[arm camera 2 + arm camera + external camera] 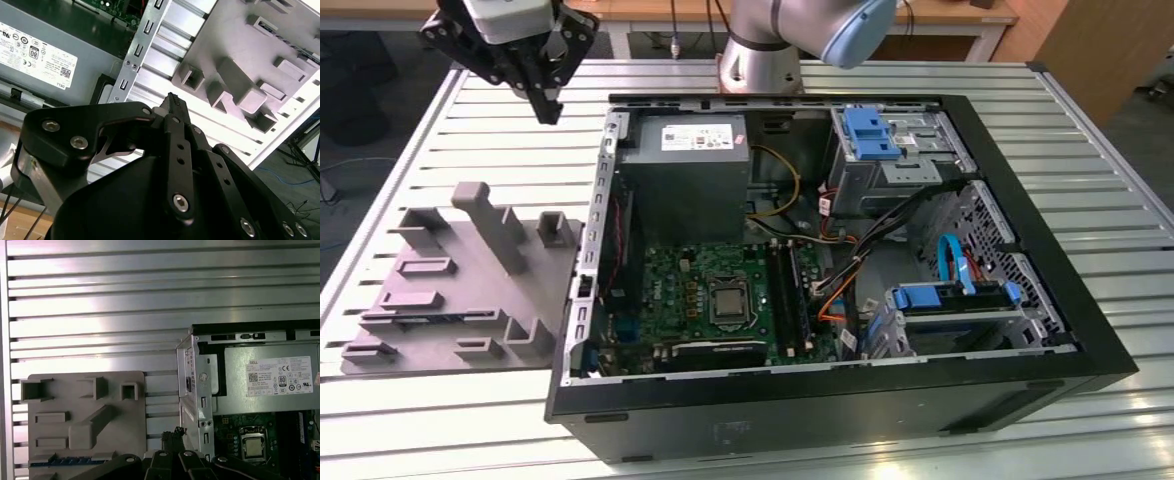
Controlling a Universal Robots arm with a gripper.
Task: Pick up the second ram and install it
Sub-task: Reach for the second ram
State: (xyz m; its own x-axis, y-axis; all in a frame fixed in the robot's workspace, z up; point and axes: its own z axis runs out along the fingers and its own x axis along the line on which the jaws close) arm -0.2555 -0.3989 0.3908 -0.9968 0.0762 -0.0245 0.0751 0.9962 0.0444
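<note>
The second ram (pixel 65 460) is a thin dark-blue stick lying flat in a groove of the grey holder block (pixel 120 440). In the exterior view it is a dark strip (pixel 438 318) in that block (pixel 454 290), at the view's left of the case. My gripper (pixel 550 112) hangs high over the table beyond the block's far end, well apart from the stick. Its fingers meet at the tip and hold nothing, as both wrist views show (pixel 172 100) (pixel 173 432). The green board's long black slots (pixel 783 285) lie inside the open case.
The open black computer case (pixel 1014 385) fills the middle of the slatted metal table (pixel 440 420). Inside it are a grey power supply (pixel 680 175), blue-tabbed drive cages (pixel 887 135) and loose cables (pixel 854 270). The holder block carries several upright posts (pixel 480 215).
</note>
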